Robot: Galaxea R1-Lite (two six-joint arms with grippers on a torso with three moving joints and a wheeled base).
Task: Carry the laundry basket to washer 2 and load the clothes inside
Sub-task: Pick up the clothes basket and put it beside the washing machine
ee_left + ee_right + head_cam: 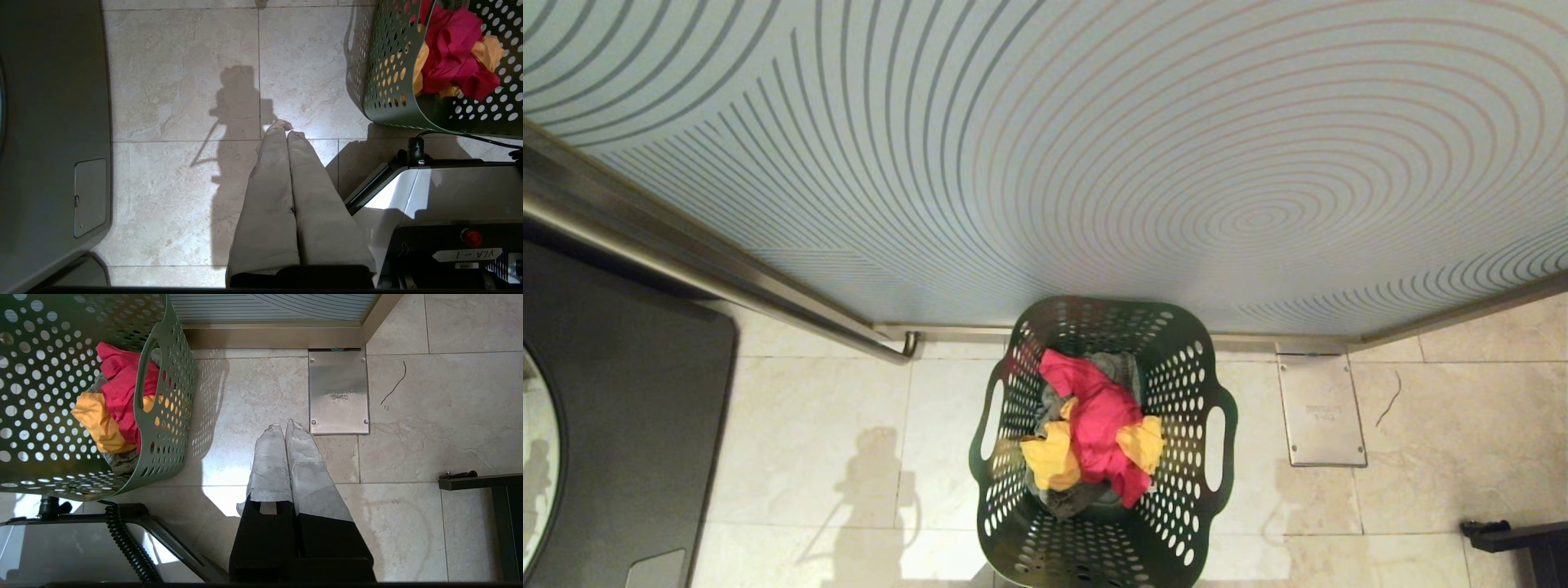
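Observation:
The laundry basket (1176, 384), dark green and pierced with round holes, stands on the tiled floor against a patterned glass wall, directly in front of me. Red, yellow and grey clothes (1098, 416) lie heaped inside it. My left gripper (286, 127) hangs shut and empty over bare tiles, the basket (388, 81) off to its side. My right gripper (284, 426) is also shut and empty, on the other side of the basket (171, 396). Neither arm shows in the head view. A dark grey machine (629, 425) with a round door stands at far left; its label is out of view, so I cannot tell whether it is washer 2.
A frosted glass wall (1094, 163) with curved stripes and a metal rail (686, 261) closes the space ahead. A steel floor plate (1321, 412) lies right of the basket. A black frame (1519, 539) juts in at lower right. My own base (449, 196) sits just behind the basket.

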